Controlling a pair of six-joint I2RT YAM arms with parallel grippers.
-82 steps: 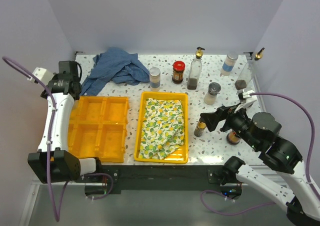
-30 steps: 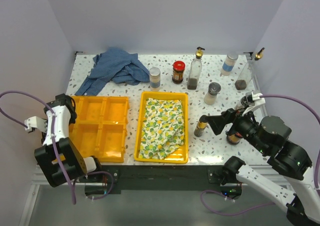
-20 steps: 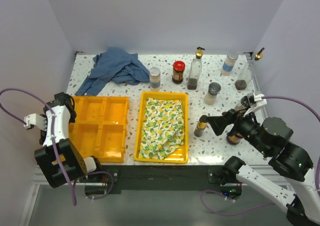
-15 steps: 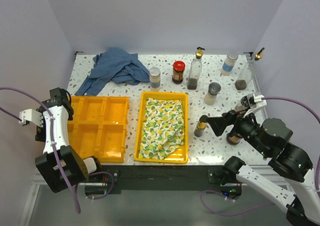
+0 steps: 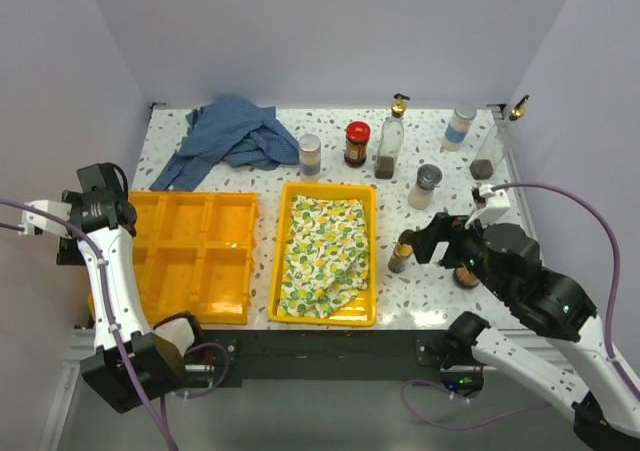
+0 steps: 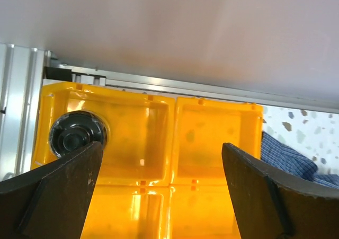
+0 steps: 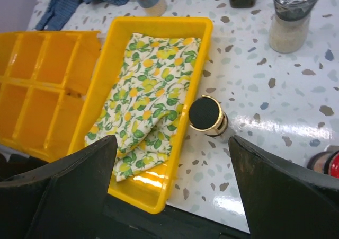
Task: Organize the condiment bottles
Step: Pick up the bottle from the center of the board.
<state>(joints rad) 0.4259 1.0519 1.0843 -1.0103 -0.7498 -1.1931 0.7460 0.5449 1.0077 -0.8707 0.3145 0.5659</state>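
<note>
Condiment bottles nearly all stand on the speckled tabletop (image 5: 270,176); one black-capped jar in the divided yellow tray (image 5: 200,261) already. Nearest: near red-lidded jar (image 5: 465,274), half under the right arm. Gold-capped bottle (image 7: 206,114) is upright just beside the lemon-cloth tray (image 7: 159,20). Right gripper (image 7: 172,143) points at it, fingers spread wide, empty. Looks like a grab lining up.

Left gripper (image 6: 161,149) spread too, empty, over the divided tray, probably parked clear.

Further back: grey-capped shaker (image 5: 425,186). Far row: spice shaker (image 5: 310,155), far red-lidded jar (image 5: 357,143), gold-pourer bottle (image 5: 390,141), blue-labelled white bottle (image 5: 460,128), corner pourer bottle (image 5: 487,156) by the right wall. Crumpled blue cloth (image 5: 235,136) far-left. Plain lilac walls (image 5: 330,31).
</note>
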